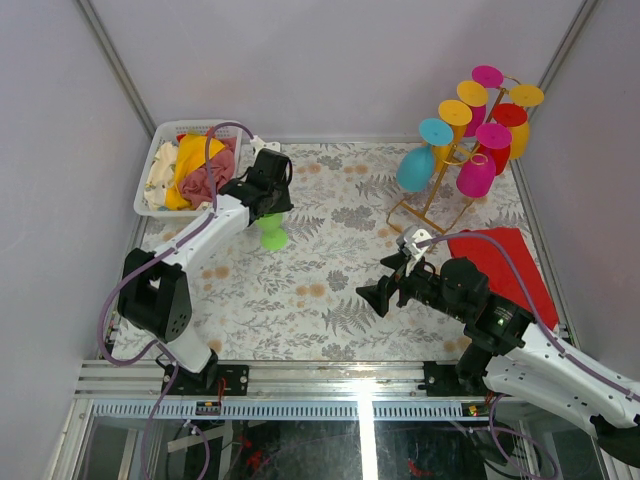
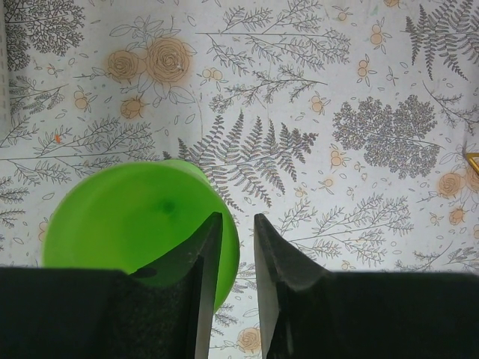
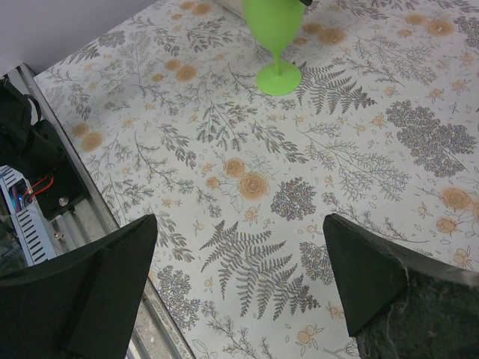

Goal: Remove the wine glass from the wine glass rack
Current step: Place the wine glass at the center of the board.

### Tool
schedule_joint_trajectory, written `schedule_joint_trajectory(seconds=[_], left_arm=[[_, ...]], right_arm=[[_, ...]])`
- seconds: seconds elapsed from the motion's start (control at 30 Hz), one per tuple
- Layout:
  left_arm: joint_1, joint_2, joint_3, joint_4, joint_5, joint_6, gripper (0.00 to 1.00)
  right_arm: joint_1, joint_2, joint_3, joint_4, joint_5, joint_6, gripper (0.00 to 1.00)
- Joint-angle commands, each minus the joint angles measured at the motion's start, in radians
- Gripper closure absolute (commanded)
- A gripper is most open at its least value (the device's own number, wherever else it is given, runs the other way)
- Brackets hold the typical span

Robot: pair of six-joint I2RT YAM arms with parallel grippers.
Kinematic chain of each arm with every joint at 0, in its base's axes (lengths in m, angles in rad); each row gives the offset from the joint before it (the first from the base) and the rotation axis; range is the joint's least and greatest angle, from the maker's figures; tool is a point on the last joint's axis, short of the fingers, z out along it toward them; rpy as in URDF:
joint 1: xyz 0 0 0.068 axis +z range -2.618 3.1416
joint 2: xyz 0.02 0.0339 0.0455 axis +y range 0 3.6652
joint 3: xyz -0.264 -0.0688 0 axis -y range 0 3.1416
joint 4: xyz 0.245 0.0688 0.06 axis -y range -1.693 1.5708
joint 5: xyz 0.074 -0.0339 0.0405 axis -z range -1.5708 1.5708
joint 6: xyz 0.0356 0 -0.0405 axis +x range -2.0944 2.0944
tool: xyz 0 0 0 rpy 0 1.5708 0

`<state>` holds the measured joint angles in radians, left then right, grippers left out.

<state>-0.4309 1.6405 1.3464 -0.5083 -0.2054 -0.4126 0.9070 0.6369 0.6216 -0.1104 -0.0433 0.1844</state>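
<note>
From above, the green wine glass (image 1: pixel 272 232) stands upright on the flowered table (image 1: pixel 330 250), near the table's left side. It is just beside a white basket (image 1: pixel 150 185) holding bundled cloths, and well apart from the gold wire rack (image 1: pixel 437 196) at the far right corner. Other glasses (image 1: pixel 476 175) hang on the rack, among them teal, yellow, pink and red ones. The left claw (image 1: pixel 268 205) hangs right over the green glass. The right claw (image 1: pixel 378 292) hovers over the table's middle right, pointing left, with a red cloth (image 1: pixel 505 265) lying behind it.

From the left wrist, the wine glass (image 2: pixel 127 217) shows from above as a green round. The left claw (image 2: pixel 238 218) is released, its fingers (image 2: pixel 202 262) a narrow way apart. One finger lies over the bowl and the other is outside it. A strip of table shows between the glass's edge and the outer finger, so nothing is clenched.

From the right wrist, the right claw (image 3: pixel 239 218) is spread wide with only the table's pattern between its fingers. The wine glass (image 3: pixel 275 30) stands on its foot at the top of this view, well apart from the claw.
</note>
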Motion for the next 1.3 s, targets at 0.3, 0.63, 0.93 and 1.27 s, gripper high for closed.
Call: schedule_joint_trajectory(seconds=[0.3, 0.63, 0.93, 1.27], left_arm=[[0.007, -0.028, 0.044, 0.033, 0.02, 0.011, 0.79], [0.008, -0.057, 0.062, 0.019, 0.033, -0.006, 0.79], [0.016, -0.147, 0.066, -0.038, 0.047, -0.022, 0.68], [0.047, -0.431, -0.029, -0.065, 0.093, -0.063, 0.19]], right_arm=[[-0.002, -0.017, 0.047, 0.017, 0.033, 0.009, 0.01], [-0.003, -0.013, 0.057, 0.015, 0.043, 0.01, 0.01], [-0.002, 0.027, 0.163, -0.05, 0.035, 0.052, 0.01], [-0.002, 0.139, 0.439, -0.13, -0.065, 0.015, 0.01]])
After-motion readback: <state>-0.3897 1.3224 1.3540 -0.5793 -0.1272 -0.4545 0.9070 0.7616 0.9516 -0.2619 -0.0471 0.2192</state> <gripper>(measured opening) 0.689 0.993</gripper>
